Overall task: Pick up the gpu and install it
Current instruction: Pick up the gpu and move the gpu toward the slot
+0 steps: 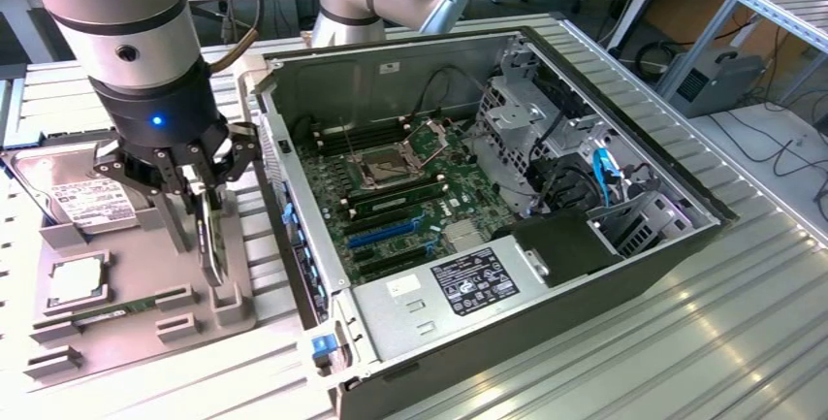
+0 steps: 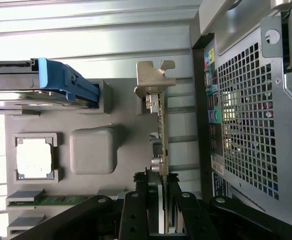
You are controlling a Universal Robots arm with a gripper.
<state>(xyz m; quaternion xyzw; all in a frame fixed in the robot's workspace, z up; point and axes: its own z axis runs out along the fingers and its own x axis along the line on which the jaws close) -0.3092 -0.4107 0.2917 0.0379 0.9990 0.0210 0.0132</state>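
Note:
The gpu [image 1: 215, 263] hangs in my gripper above a slotted holder on the grey tray [image 1: 130, 347], just beside the open computer case [image 1: 621, 245]. It is a thin dark card, and its silvery end bracket [image 2: 153, 80] sticks out past the holder. My gripper [image 1: 201, 211] hangs straight over the card, with one finger on each face. In the wrist view the gpu [image 2: 161, 131] runs edge-on away from my gripper [image 2: 160, 189], and the black fingers [image 2: 173, 200] press against both sides of it. The card's lower edge is clear above the holder.
On the tray lie a silver hard drive [image 1: 80, 192], a processor [image 1: 78, 279] and a green memory stick [image 1: 116, 311]. Inside the case, the motherboard [image 1: 401, 197] lies bare with blue slots. Drive cages and cables crowd the exterior view's right. The case's rear panel [image 2: 245, 115] stands close to the card.

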